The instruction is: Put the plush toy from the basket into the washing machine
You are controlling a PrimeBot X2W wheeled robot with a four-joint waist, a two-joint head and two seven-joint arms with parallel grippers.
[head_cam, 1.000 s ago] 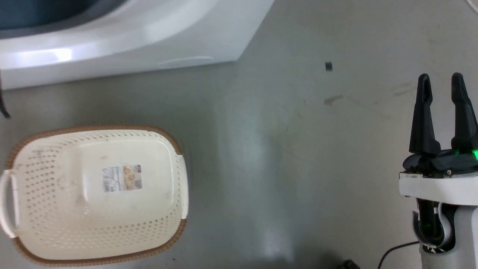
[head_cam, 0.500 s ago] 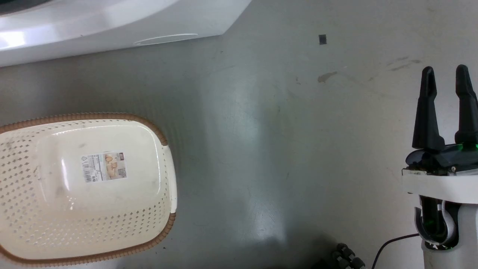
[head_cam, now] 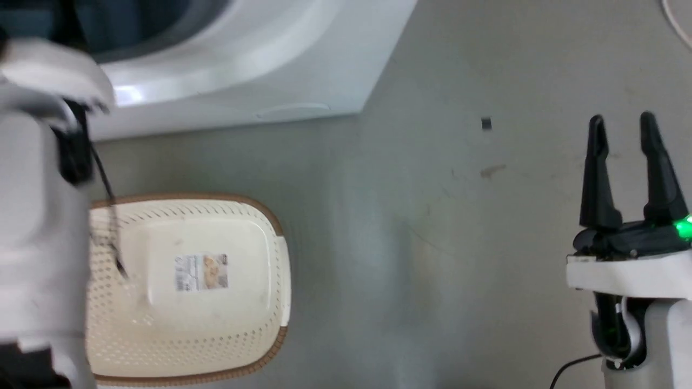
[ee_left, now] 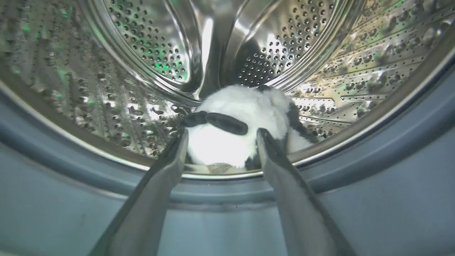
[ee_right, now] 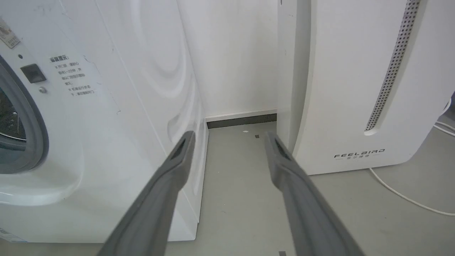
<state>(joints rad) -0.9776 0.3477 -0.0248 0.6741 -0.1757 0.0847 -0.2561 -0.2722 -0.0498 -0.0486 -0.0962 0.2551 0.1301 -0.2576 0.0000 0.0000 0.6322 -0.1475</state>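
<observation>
The black-and-white panda plush toy lies inside the washing machine's perforated steel drum, just behind the grey gasket. My left gripper is open, its fingertips on either side of the toy's near end, reaching through the door opening. In the head view the white washing machine is at the top left and my pale left forearm rises toward it. The cream basket sits on the floor below with nothing in it, its label sticker showing. My right gripper hangs open over bare floor.
In the right wrist view, the washing machine's front stands left and the white FEELBIRD appliance right, with a narrow floor gap between. A white cable runs on the floor. A small dark mark is on the grey floor.
The head camera has shifted, so the whole picture moved. My left forearm has come into the head view at the left, over the basket's edge. The right gripper stays open.
</observation>
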